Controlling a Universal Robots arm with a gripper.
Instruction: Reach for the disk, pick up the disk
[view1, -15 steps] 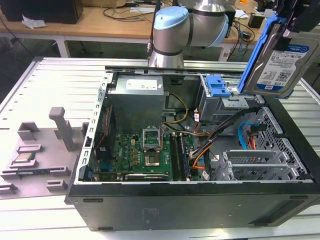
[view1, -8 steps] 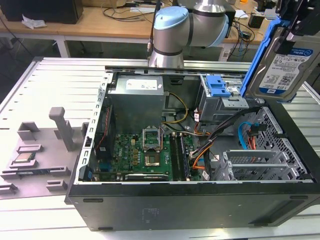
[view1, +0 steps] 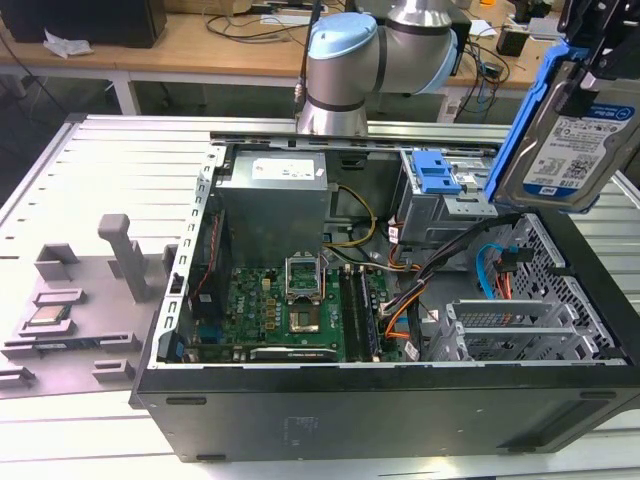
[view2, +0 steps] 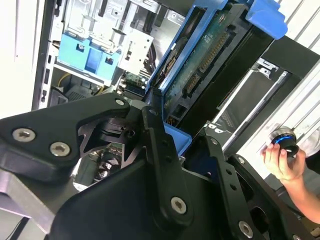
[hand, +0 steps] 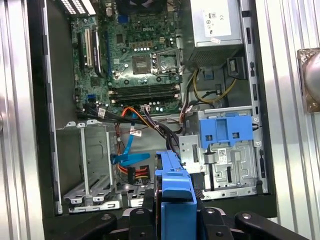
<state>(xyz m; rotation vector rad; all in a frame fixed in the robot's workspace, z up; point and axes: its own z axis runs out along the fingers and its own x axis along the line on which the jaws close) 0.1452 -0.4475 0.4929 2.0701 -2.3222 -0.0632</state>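
The gripper (view2: 187, 150) is clamped tight on the disk (view1: 568, 140) by its blue rails. The disk hangs tilted, clear above the open computer case (view1: 400, 400), at the exterior view's right.

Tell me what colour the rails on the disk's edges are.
Blue, clearest in the exterior view, where the gripper holds the disk.

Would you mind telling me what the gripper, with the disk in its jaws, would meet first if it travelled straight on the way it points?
Probably the grey drive cage with its blue latch inside the open computer case; depth is unclear.
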